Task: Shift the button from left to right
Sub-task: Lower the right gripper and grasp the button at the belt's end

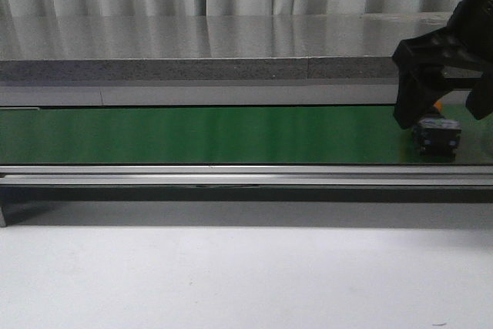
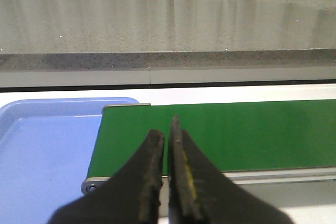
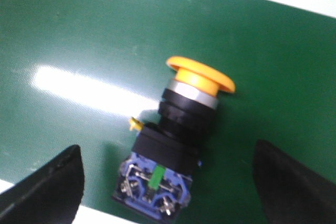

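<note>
One orange-capped black-bodied push-button switch (image 3: 173,145) lying on its side on green conveyor belt (image 1: 216,135), far right end. Right black gripper (image 3: 168,182) spread wide, straddling it, gripping nothing. Left black gripper (image 2: 167,171) nearly closed, empty, over belt's left end beside blue plastic tray (image 2: 47,145).

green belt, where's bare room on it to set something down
The green belt is bare from its left end to the right gripper. It is crowded only at the far right, where the button lies between the open fingers.
</note>
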`<state>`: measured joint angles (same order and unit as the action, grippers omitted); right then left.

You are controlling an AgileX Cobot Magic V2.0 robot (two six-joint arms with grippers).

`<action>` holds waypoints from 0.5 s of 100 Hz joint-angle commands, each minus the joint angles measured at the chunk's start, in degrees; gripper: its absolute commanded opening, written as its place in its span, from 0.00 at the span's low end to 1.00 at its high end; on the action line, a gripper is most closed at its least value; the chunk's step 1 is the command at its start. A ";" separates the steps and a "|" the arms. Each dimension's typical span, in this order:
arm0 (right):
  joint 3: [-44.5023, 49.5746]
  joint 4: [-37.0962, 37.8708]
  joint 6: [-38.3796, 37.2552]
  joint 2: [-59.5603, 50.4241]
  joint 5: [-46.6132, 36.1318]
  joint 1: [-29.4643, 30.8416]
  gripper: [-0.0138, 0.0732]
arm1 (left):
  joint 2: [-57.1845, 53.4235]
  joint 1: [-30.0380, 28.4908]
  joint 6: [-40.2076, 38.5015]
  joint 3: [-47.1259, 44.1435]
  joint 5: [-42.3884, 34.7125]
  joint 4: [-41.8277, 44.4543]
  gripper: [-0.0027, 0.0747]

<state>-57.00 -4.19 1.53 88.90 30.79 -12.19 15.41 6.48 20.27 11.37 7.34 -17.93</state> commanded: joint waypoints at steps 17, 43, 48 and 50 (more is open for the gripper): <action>-1.82 1.83 0.44 -0.07 -2.36 -0.01 0.66 | 0.28 0.43 -0.24 1.70 -4.70 -0.77 0.04; -2.00 1.83 0.44 -0.06 -0.17 0.05 0.37 | 0.28 0.43 -0.24 1.70 -4.70 -0.77 0.04; -2.62 1.83 0.44 -0.15 1.09 0.09 0.37 | 0.28 0.43 -0.24 1.70 -4.70 -0.77 0.04; -3.05 1.83 0.44 -0.20 1.76 0.09 0.37 | 0.28 0.43 -0.24 1.70 -4.70 -0.77 0.04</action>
<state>-57.63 -2.52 1.53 90.86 32.17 -12.19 15.41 6.48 20.27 11.37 7.34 -17.93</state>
